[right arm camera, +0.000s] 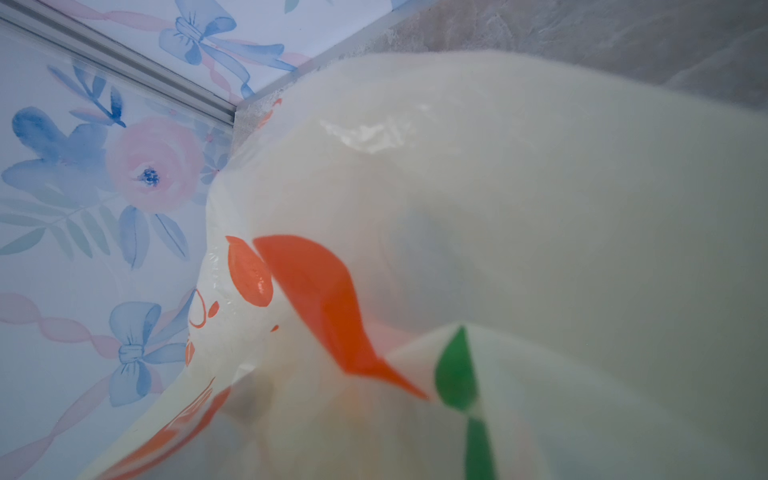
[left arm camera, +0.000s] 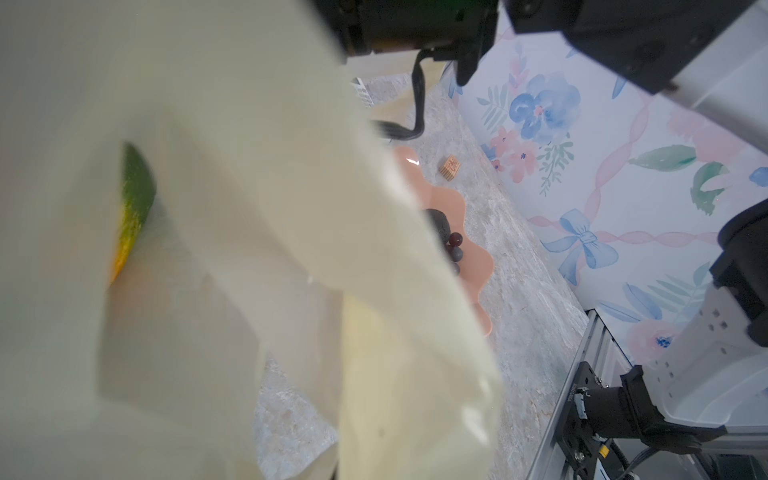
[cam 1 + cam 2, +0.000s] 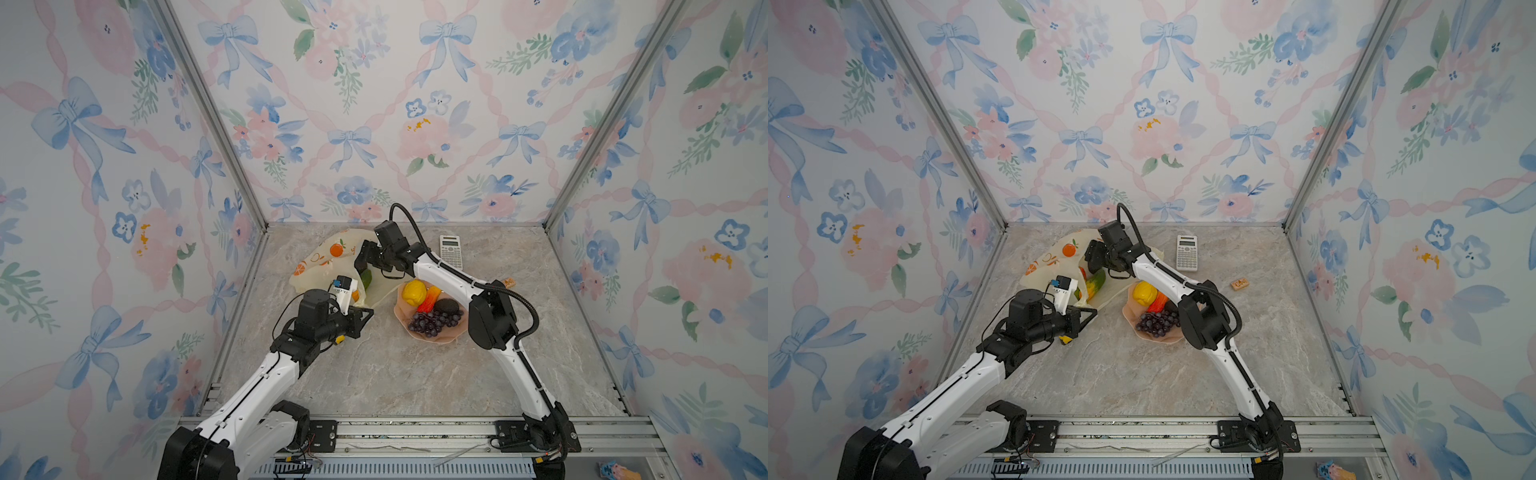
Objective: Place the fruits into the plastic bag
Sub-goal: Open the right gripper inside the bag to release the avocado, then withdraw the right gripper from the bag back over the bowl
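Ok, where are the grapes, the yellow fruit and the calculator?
grapes (image 3: 432, 322): in a top view, middle of the purple bunch.
yellow fruit (image 3: 414, 292): in a top view, its rounded middle.
calculator (image 3: 451, 254): in a top view, its keypad.

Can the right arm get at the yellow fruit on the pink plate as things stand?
Likely yes. The yellow fruit sits uncovered at the far edge of the pink plate. The right gripper hovers at the plastic bag, and nothing lies between them; it would only need to draw back.
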`<state>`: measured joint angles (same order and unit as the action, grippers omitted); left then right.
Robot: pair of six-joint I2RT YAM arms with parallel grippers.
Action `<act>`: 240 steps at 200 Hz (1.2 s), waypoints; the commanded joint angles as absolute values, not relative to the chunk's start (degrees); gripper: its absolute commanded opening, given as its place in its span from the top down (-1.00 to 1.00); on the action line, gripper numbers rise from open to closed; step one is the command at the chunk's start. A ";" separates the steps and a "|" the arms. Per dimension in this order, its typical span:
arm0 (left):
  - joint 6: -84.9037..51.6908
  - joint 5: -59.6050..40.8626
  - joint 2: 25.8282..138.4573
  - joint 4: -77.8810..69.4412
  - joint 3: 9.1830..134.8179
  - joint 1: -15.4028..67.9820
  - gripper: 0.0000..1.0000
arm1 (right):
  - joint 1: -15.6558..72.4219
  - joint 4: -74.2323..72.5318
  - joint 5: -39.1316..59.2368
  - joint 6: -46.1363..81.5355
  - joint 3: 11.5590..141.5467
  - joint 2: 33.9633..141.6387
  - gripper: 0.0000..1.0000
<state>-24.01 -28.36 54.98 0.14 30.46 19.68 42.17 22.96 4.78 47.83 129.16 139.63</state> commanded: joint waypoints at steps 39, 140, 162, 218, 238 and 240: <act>-22.76 -27.87 53.81 0.34 31.58 19.42 1.00 | 43.01 34.80 5.83 40.80 123.64 128.67 -0.66; -22.06 -26.72 54.28 1.04 31.74 19.42 1.00 | 43.69 37.52 9.72 36.22 103.60 109.60 -0.67; -22.06 -26.59 54.43 1.14 31.79 19.42 1.00 | 44.34 39.72 8.46 33.29 100.37 105.22 -0.68; -21.88 -26.24 54.49 1.32 31.85 19.43 1.00 | 44.93 40.76 3.48 32.08 89.09 95.10 -0.75; -21.80 -26.19 54.57 1.40 31.83 19.48 1.00 | 45.11 41.37 0.74 31.73 86.32 91.68 -0.78; -21.80 -26.19 54.51 1.41 31.91 19.44 1.00 | 45.12 41.52 0.47 31.71 86.14 91.56 -0.78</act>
